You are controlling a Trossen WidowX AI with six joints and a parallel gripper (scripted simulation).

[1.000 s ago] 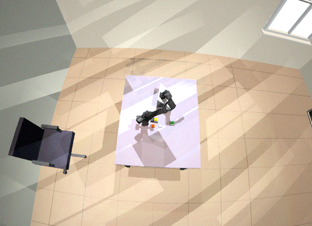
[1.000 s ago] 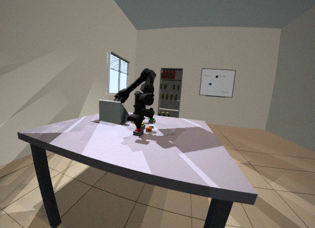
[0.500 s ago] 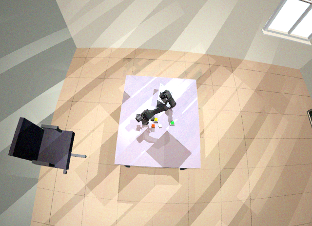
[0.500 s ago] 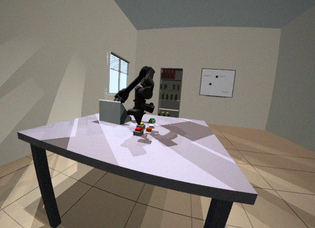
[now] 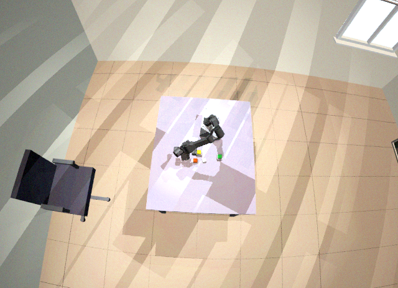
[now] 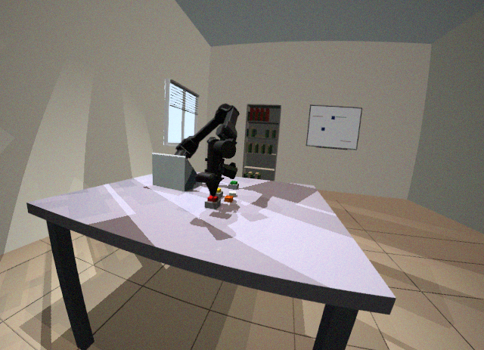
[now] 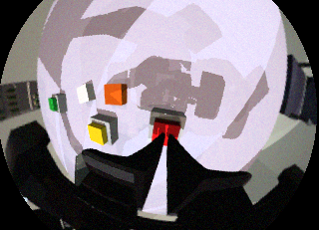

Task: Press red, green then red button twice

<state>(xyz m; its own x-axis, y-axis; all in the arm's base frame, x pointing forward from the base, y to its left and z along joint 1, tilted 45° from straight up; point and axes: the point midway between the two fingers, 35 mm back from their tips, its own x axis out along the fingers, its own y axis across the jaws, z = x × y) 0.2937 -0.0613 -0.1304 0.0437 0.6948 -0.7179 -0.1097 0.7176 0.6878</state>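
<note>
The red button [image 6: 212,198] [image 7: 164,126] sits on a grey base; the arm hides it in the top view. My gripper [image 6: 213,194] [image 7: 166,136] is shut and empty, pointing down with its fingertips at the top of the red cap. They seem to touch it; the cap still shows above its base. The green button [image 5: 219,156] [image 6: 234,182] [image 7: 53,104] stands apart from the gripper, its cap raised.
A yellow button [image 5: 199,152] [image 6: 218,190] [image 7: 98,133] stands between red and green. An orange block [image 5: 194,160] [image 6: 228,199] [image 7: 115,94] and a white block [image 5: 204,160] [image 6: 233,193] [image 7: 84,93] lie close by. A grey box [image 6: 168,171] stands near the arm.
</note>
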